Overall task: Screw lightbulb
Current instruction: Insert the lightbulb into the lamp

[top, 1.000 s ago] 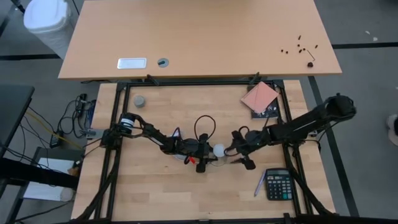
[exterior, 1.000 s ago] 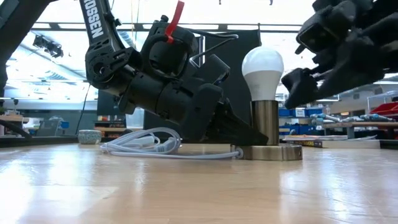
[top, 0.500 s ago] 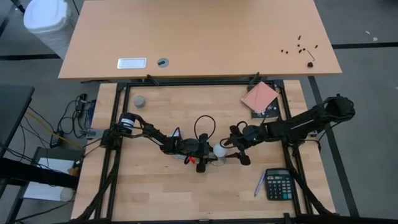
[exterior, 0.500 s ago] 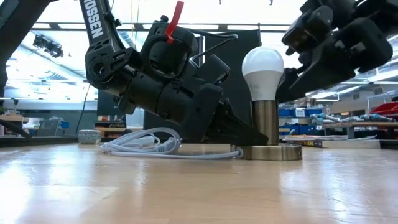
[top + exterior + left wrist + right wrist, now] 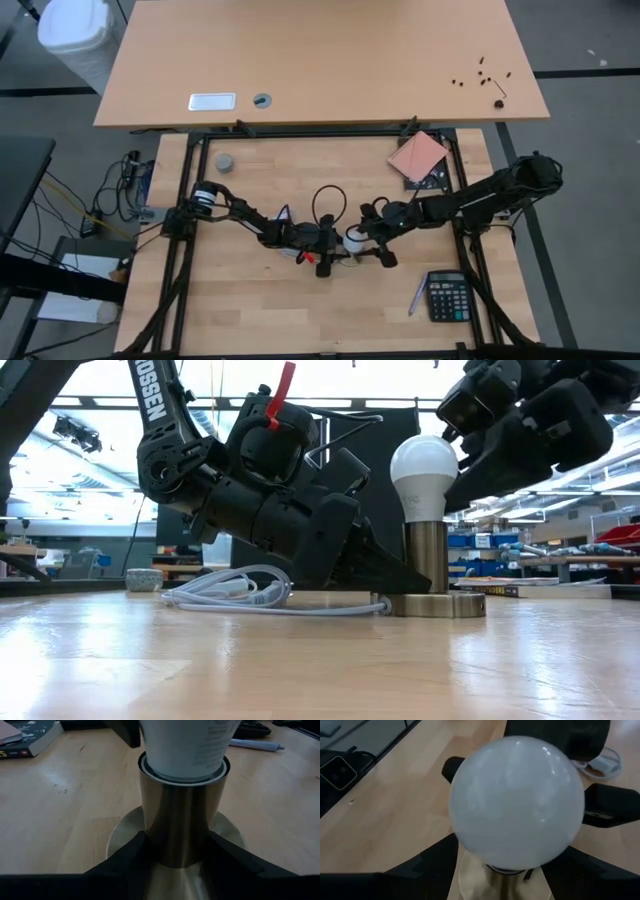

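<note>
The white lightbulb (image 5: pixel 423 480) stands upright in a brass socket tube (image 5: pixel 430 555) on a round brass base (image 5: pixel 435 605), near the table's middle (image 5: pixel 353 239). My left gripper (image 5: pixel 177 855) lies low on the table at the bulb's left and is shut on the socket tube. My right gripper (image 5: pixel 505 870) is open and comes from the right and above. Its fingers (image 5: pixel 420 865) stand on either side of the bulb (image 5: pixel 517 802). I cannot tell whether they touch it. My left gripper pinches the bottom of the brass socket tube (image 5: pixel 150 845) between its two fingers, just above the round base (image 5: pixel 117 840). The fingers come nearly level from the table's left. The socket stands upright with its base flat on the table.
A white cable (image 5: pixel 250 595) lies coiled behind my left gripper. A calculator (image 5: pixel 447 297) and a pen (image 5: pixel 417 297) lie at the near right. A pink book (image 5: pixel 418 157) lies at the far right and a grey puck (image 5: pixel 224 162) at the far left.
My right gripper has moved toward the table's left and a little up, from beside the bulb to over its right side, so that its open fingers now stand around the bulb. The bulb, the socket and my left gripper have kept still.
</note>
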